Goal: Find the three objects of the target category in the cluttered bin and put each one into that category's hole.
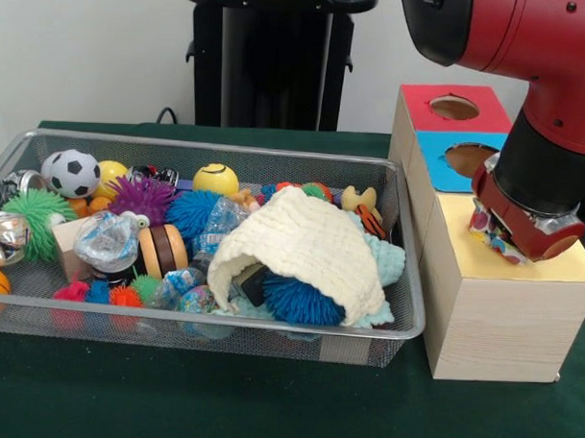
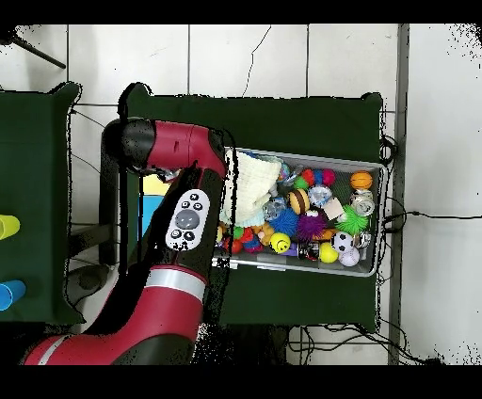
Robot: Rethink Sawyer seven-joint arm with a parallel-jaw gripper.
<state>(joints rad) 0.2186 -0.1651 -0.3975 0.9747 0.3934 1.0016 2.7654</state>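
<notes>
Overhead, the arm (image 1: 529,54) bends down over the wooden box (image 1: 506,294).

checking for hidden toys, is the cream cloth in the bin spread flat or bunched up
Bunched up: the cream cloth humps over a blue spiky ball, which shows under its lifted edge.

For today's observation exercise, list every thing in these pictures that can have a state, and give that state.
Wire basket: full of toys, on the table.
Cream cloth: draped over toys, partly covering a blue spiky ball.
Soccer ball: resting at the basket's corner.
Wooden box: upright beside the basket.
Red hole: empty-looking.
Blue hole: partly hidden by the arm.
Gripper: over the yellow section, closed on a colourful item.
</notes>
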